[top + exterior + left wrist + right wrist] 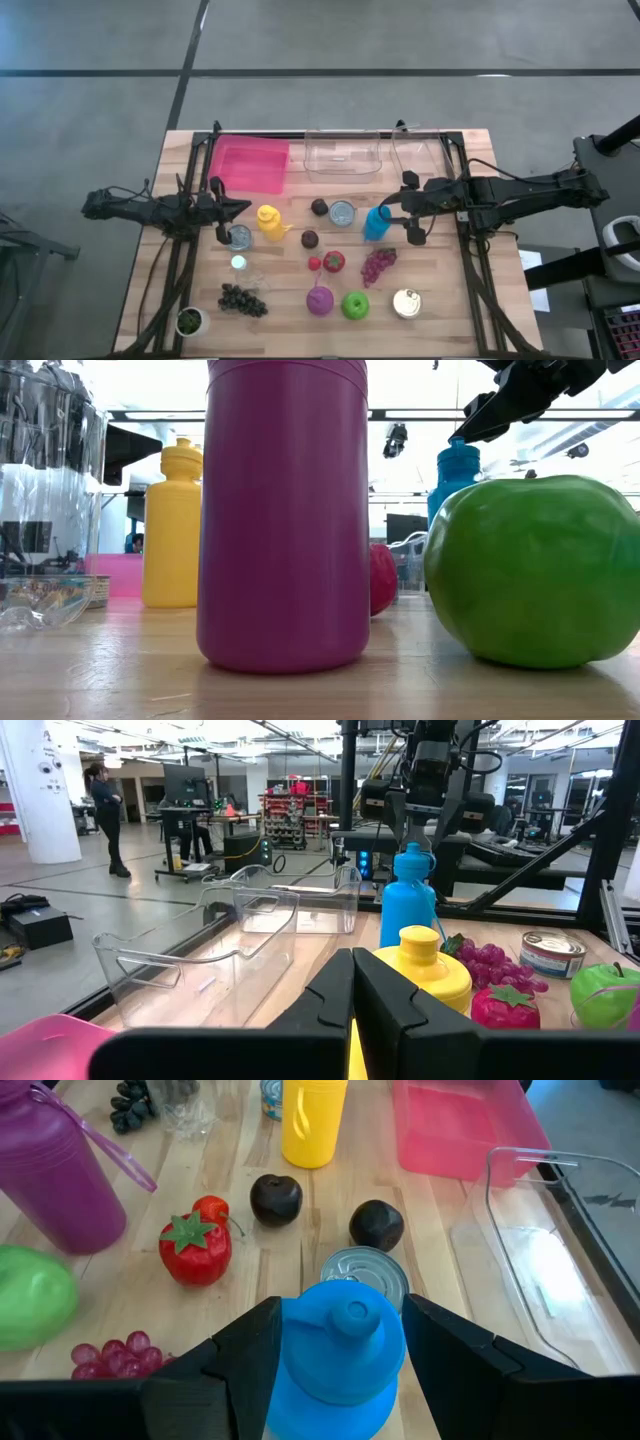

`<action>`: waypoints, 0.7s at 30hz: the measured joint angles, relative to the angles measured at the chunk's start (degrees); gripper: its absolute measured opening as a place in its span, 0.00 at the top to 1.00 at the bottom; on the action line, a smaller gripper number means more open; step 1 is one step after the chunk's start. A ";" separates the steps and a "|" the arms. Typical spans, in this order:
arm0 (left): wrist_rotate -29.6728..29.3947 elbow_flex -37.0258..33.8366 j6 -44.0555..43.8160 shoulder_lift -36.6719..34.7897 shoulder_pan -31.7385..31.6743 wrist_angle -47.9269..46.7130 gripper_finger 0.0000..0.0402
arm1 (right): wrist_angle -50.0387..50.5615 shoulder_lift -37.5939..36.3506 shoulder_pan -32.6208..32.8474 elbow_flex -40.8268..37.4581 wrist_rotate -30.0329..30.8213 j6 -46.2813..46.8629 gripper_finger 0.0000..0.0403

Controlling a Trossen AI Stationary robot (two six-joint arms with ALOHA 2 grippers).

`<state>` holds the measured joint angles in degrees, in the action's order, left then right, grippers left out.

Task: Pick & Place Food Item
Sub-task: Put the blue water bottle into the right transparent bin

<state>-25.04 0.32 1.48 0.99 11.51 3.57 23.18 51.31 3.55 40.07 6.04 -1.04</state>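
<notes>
right gripper: sitting right over the blue bottle, fingers about half open on either side of the cap

blue bottle: upright in the middle of the table, just beside the silver can and up from the purple grapes

left gripper: over on the left side, fingers pressed together with nothing in them, hanging by the yellow bottle and a small tin

food stuff: red strawberry toy with a little cherry touching it, two dark plums nearby, green apple next to the purple bottle, dark grapes further left

bins: pink tray and a clear container along the far edge, both look like they've got nothing in them

background: a person standing way off in the room in the left wrist view
</notes>
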 joint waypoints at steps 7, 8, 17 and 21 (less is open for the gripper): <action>0.01 0.00 0.00 -0.01 0.00 0.00 0.97 | -1.45 3.13 0.00 -0.02 0.00 -0.22 0.50; 0.01 0.01 0.00 -0.01 -0.02 0.00 0.97 | -1.74 3.50 0.00 -0.02 -0.02 -0.38 0.50; 0.02 0.00 0.00 0.00 0.00 0.00 0.97 | -1.34 3.53 0.02 -0.02 -0.02 -0.66 0.50; 0.00 0.01 0.00 0.00 -0.02 0.00 0.97 | -1.05 3.17 0.02 -0.02 -0.07 -0.66 0.50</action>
<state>-25.04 0.34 1.48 0.99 11.49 3.57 22.13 54.47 3.57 40.05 5.98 -1.69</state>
